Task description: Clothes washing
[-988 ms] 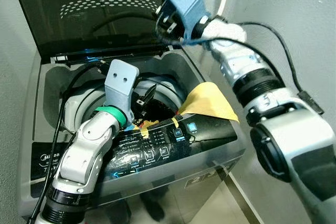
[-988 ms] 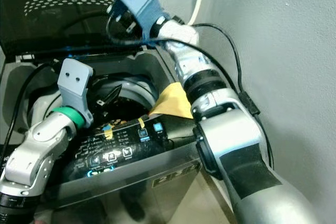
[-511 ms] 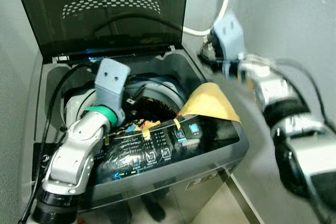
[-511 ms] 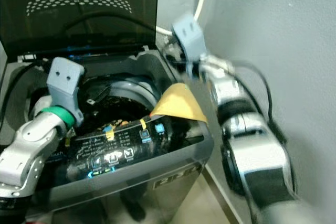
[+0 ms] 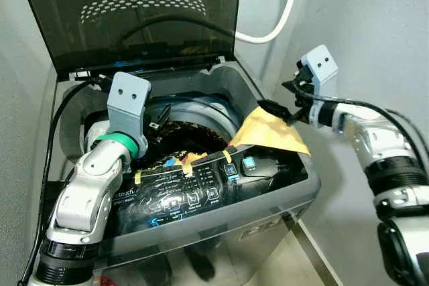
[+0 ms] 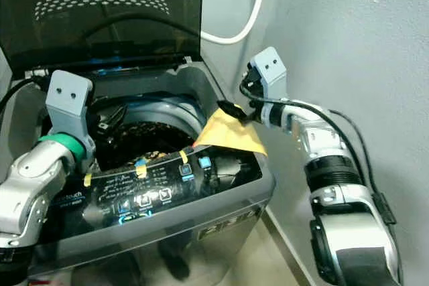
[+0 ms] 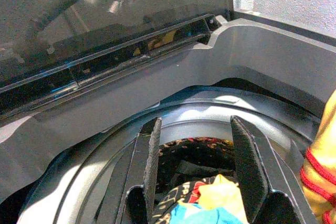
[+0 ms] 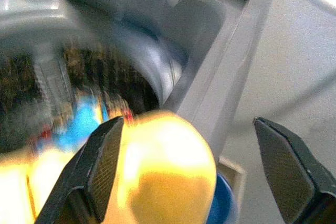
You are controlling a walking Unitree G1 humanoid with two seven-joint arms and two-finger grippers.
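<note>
Clearly the loading step is in hand: the grey top-loading washing machine [image 5: 268, 205] stands with its dark tinted lid [image 5: 134, 11] raised, and a heap of dark patterned clothes with flecks of blue and yellow [image 5: 191, 140] already lies down in the round drum [image 7: 173, 129]. One piece is not yet in: a yellow cloth [image 5: 271, 130] is draped over the machine's right rim, part inside the opening and part hanging over the glossy black control panel [image 5: 201, 189].

The right pincer [image 5: 285, 108] is just above the upper edge of that cloth, near the grey wall [image 5: 375, 25]; in its wrist view the two black fingers [image 8: 102, 166] are spread wide with the yellow cloth between them, grasping nothing. The left pincer [image 7: 197, 177] is over the drum's left side, its fingers also parted and empty, pointing about level across the drum.

My judgement is that the next move calls for the right pincer to come down on the cloth's raised fold, close on it, and carry it inward over the drum before letting go. The fabric is limp and may snag on the rim or slide outward.
</note>
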